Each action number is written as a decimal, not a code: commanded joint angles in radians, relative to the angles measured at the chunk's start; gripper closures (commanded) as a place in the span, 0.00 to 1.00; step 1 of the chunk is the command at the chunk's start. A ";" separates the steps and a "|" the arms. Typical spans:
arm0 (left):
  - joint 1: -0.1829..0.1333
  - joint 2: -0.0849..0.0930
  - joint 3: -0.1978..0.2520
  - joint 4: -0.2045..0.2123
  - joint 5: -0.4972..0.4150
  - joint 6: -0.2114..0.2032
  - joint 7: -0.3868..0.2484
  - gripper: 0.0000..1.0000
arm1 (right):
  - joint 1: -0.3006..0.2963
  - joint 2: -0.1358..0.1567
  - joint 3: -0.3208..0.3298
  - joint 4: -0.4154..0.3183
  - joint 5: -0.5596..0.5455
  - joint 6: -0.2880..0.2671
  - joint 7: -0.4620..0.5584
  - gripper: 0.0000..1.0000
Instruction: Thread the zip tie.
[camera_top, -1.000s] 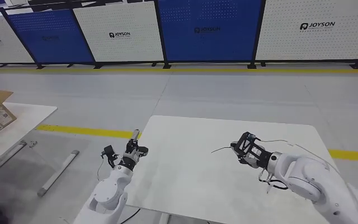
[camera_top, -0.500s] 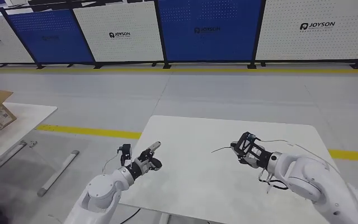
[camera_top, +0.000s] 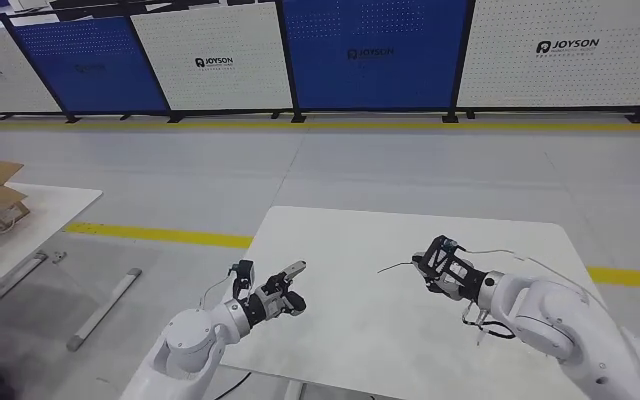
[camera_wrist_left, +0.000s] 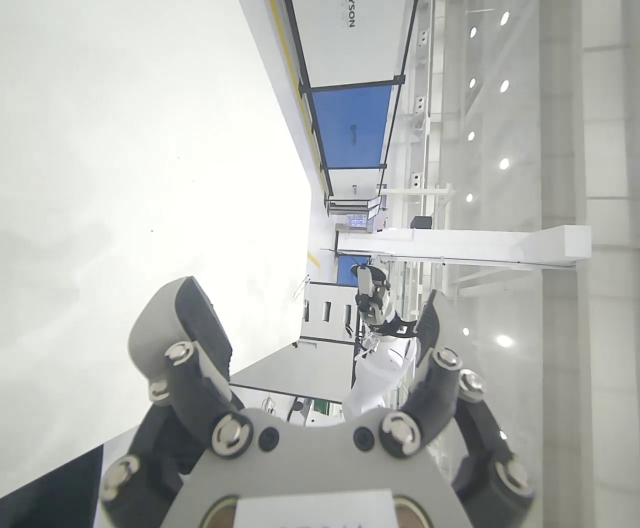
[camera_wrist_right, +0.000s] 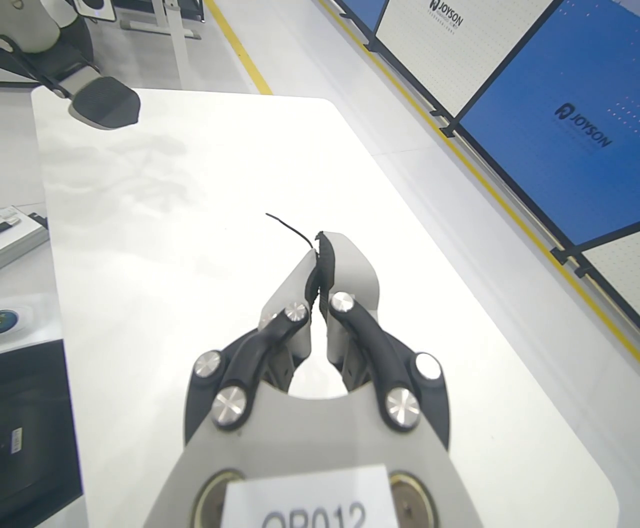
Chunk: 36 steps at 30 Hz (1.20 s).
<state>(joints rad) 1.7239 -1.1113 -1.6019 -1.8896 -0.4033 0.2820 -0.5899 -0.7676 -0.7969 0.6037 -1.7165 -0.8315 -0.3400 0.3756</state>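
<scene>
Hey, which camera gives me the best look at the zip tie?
The right wrist view. The zip tie juts out close-up from the shut right end effector, dark against the white table. The top view shows it as a thin faint line. In the left wrist view it is too small to make out.

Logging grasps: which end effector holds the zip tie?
The right end effector, shut on the black zip tie; the left end effector is open and empty.

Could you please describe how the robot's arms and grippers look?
The left arm and right arm are white rounded shells with thin dark wrist cables. The left gripper and right gripper have grey bases, black linkages, silver screws, textured black pads.
</scene>
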 joint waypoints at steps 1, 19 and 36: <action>-0.028 -0.002 0.015 0.030 -0.077 0.048 -0.023 0.00 | -0.002 -0.001 0.002 0.002 -0.008 0.012 -0.001 1.00; -0.097 0.058 0.123 0.090 -0.191 0.058 -0.169 0.00 | 0.022 -0.077 -0.079 -0.069 -0.437 0.030 -0.019 1.00; -0.134 0.039 0.169 0.139 -0.489 0.058 0.001 0.00 | 0.026 -0.099 -0.146 -0.075 -0.577 0.000 -0.100 1.00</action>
<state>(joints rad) 1.6020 -1.0708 -1.4431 -1.7621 -0.8471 0.3400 -0.6047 -0.7506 -0.8933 0.4774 -1.8015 -1.4015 -0.3408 0.2936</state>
